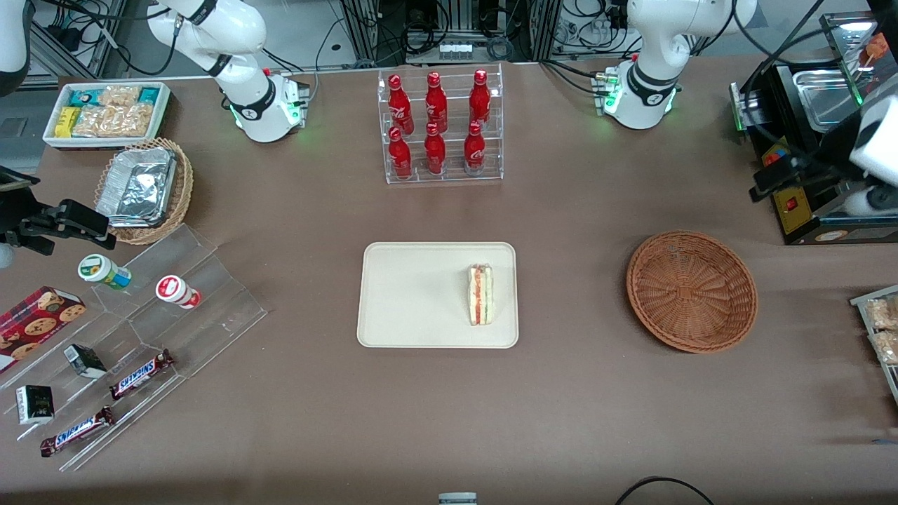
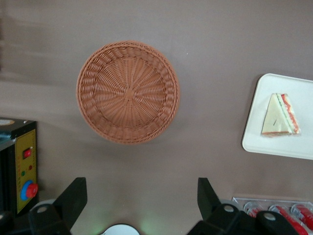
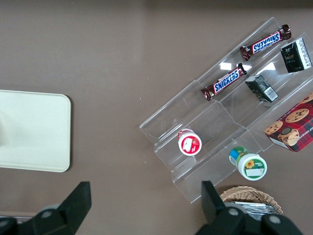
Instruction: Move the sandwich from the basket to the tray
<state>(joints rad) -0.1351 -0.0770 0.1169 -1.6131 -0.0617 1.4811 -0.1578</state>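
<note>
On the tray [image 1: 393, 294], near the edge closest to the basket [image 1: 692, 291], the sandwich [image 1: 480, 294] stood upright, so I figured the job was done, and my gripper [image 2: 141, 201] hung spread wide, holding nothing, high above that bare basket.

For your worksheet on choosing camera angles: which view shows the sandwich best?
The left wrist view: the sandwich shows its whole triangular face plus its filling edge, on the tray. The front view shows only its layered edge. The right wrist view shows none of it. The gripper hangs open, high above the table beside the empty basket.
</note>
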